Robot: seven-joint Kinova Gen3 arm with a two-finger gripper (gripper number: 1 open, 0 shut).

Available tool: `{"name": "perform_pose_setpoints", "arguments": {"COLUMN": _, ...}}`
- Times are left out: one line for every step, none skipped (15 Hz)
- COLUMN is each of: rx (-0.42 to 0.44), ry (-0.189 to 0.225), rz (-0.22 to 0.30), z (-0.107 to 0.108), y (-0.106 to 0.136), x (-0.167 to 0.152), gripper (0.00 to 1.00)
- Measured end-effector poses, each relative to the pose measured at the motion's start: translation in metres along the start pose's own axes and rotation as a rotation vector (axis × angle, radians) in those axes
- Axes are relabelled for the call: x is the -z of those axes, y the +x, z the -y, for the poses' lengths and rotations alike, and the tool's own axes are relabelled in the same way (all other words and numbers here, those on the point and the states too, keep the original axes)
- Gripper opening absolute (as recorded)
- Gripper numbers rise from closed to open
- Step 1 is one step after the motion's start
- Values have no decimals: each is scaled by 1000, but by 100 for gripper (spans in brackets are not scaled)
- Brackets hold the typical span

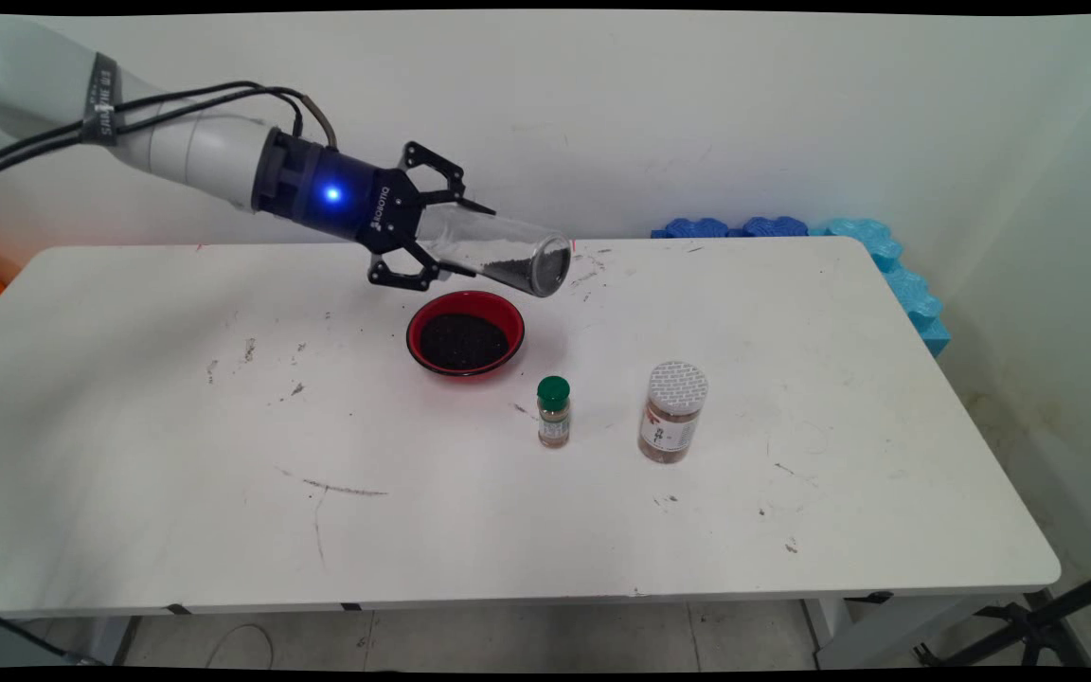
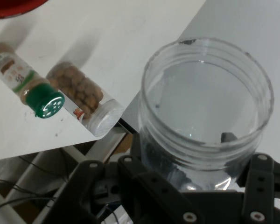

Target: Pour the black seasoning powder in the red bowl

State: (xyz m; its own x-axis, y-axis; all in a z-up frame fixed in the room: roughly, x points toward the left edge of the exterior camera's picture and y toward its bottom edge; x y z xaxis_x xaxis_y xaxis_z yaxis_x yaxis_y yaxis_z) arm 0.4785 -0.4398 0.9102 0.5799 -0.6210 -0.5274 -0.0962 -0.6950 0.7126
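Note:
My gripper (image 1: 456, 239) is shut on a clear plastic jar (image 1: 498, 250), held nearly on its side above the table, its closed base pointing right. Dark grains lie along the jar's lower wall near the base. Just below it stands a red bowl (image 1: 465, 332) with dark grains inside. In the hand view the clear plastic jar (image 2: 206, 107) fills the right half, gripped near its mouth by the gripper (image 2: 196, 186), and only a red sliver of the bowl (image 2: 14, 6) shows at the top left.
A small green-capped spice bottle (image 1: 553, 411) (image 2: 27, 83) and a larger white-lidded jar of brown pieces (image 1: 671, 412) (image 2: 84, 99) stand right of the bowl. Blue foam pieces (image 1: 830, 237) lie by the table's far right corner. Dark specks dot the white table (image 1: 223, 455).

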Motion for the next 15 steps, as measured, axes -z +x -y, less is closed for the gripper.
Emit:
{"name": "perform_pose_setpoints", "arguments": {"rx": 18, "ry": -3, "rz": 0, "z": 1, "y": 0, "x": -2, "gripper": 0}}
{"name": "perform_pose_setpoints", "arguments": {"rx": 30, "ry": -5, "rz": -1, "z": 2, "y": 0, "x": -3, "gripper": 0}}
{"name": "perform_pose_setpoints", "arguments": {"rx": 47, "ry": -8, "rz": -1, "z": 3, "y": 0, "x": -5, "gripper": 0}}
{"name": "perform_pose_setpoints", "arguments": {"rx": 66, "ry": -12, "rz": -2, "z": 4, "y": 0, "x": -7, "gripper": 0}}
{"name": "perform_pose_setpoints", "arguments": {"rx": 86, "ry": -17, "rz": -4, "z": 5, "y": 0, "x": -9, "gripper": 0}}
{"name": "perform_pose_setpoints", "arguments": {"rx": 102, "ry": -21, "rz": -5, "z": 6, "y": 1, "x": -10, "gripper": 0}}
{"name": "perform_pose_setpoints", "arguments": {"rx": 120, "ry": -26, "rz": -6, "z": 7, "y": 1, "x": -12, "gripper": 0}}
{"name": "perform_pose_setpoints", "arguments": {"rx": 137, "ry": -30, "rz": -7, "z": 7, "y": 1, "x": -14, "gripper": 0}}
{"name": "perform_pose_setpoints", "arguments": {"rx": 150, "ry": -34, "rz": -7, "z": 8, "y": 2, "x": -15, "gripper": 0}}
{"name": "perform_pose_setpoints", "arguments": {"rx": 166, "ry": -38, "rz": -7, "z": 10, "y": 2, "x": -17, "gripper": 0}}
{"name": "perform_pose_setpoints", "arguments": {"rx": 180, "ry": -41, "rz": -8, "z": 11, "y": 2, "x": -18, "gripper": 0}}
{"name": "perform_pose_setpoints", "arguments": {"rx": 192, "ry": -44, "rz": -8, "z": 12, "y": 3, "x": -20, "gripper": 0}}
{"name": "perform_pose_setpoints", "arguments": {"rx": 203, "ry": -46, "rz": -9, "z": 14, "y": 3, "x": -21, "gripper": 0}}
{"name": "perform_pose_setpoints", "arguments": {"rx": 215, "ry": -50, "rz": -10, "z": 15, "y": 4, "x": -23, "gripper": 0}}
{"name": "perform_pose_setpoints", "arguments": {"rx": 224, "ry": -52, "rz": -11, "z": 16, "y": 4, "x": -24, "gripper": 0}}
